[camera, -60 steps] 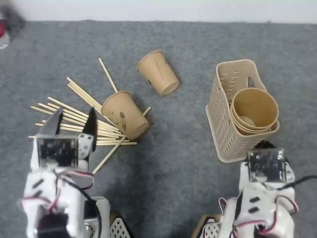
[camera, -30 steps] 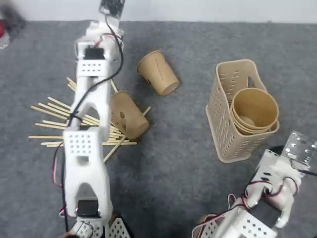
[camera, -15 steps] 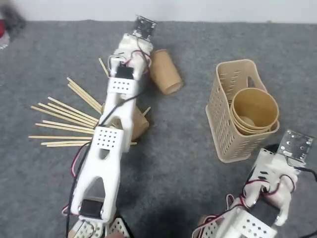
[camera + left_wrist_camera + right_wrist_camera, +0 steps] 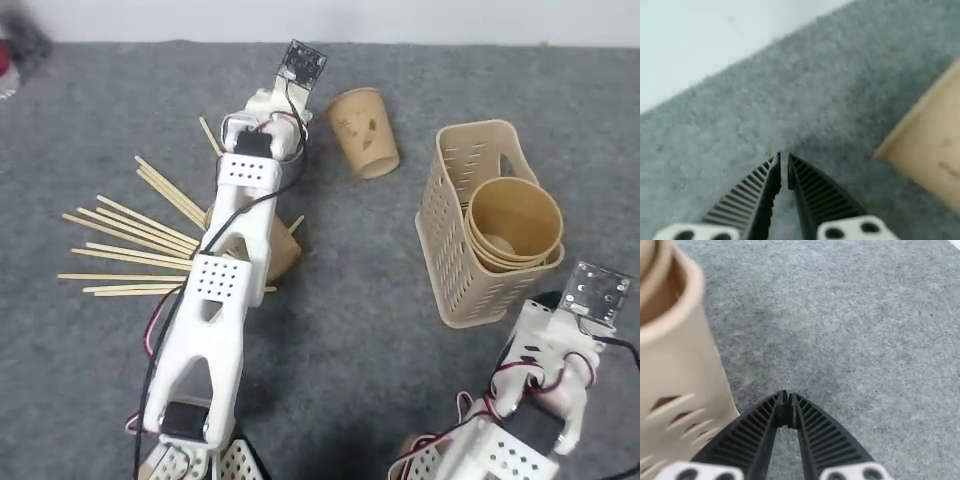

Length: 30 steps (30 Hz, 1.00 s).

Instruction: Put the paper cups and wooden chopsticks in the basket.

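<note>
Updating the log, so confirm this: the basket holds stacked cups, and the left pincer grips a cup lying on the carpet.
Wrong on the grip. The left wrist view shows the left pincer shut on nothing, with the cup lying beside it on the carpet. The basket does hold stacked cups.

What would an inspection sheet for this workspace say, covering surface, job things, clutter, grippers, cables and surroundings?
Surface: grey carpet, flat.
Job's things: basket upright with stacked cups inside; loose cup on its side; second cup partly under the left arm; chopsticks scattered on the carpet.
Clutter: blurred object at the far corner, cannot tell what.
Grippers: left gripper shut, empty, beside the loose cup; right gripper shut, empty, beside the basket.
Cables: wires run along the arms.
Surroundings: pale wall behind.
</note>
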### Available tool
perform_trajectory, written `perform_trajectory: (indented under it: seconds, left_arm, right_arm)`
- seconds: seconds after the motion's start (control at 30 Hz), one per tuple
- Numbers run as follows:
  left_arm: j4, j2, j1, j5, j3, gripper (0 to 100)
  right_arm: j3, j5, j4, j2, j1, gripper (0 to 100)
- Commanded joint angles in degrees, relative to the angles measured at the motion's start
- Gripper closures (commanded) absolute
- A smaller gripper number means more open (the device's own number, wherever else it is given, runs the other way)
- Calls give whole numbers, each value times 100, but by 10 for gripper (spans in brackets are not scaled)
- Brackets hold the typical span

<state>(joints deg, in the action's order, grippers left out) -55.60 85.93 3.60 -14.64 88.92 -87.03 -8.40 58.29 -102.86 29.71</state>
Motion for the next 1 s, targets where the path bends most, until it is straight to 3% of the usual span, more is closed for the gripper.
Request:
perform_trajectory:
  seconds: [0.0, 0.17, 0.4, 0.63, 0.73, 0.97]
  left_arm:
    - [-536, -1002, 70, 712, 778, 974]
    - [-316, -1363, 255, 1653, 602, 973]
    - [-1512, -1380, 141, 2145, 629, 885]
    - [-2198, -1486, -316, 2145, 743, 885]
    - [-2945, -1864, -492, 2110, 743, 885]
    - [-4536, -3051, -686, 1248, 716, 885]
  right_arm:
    - [44, 62, -110, -75, -48, 992]
    - [18, 62, -110, -75, -75, 992]
    - [-44, 53, -145, -75, -154, 992]
    - [-44, 53, -154, -75, -171, 992]
    - [-44, 53, -154, -75, -145, 992]
    - [237, 88, -127, -75, 119, 992]
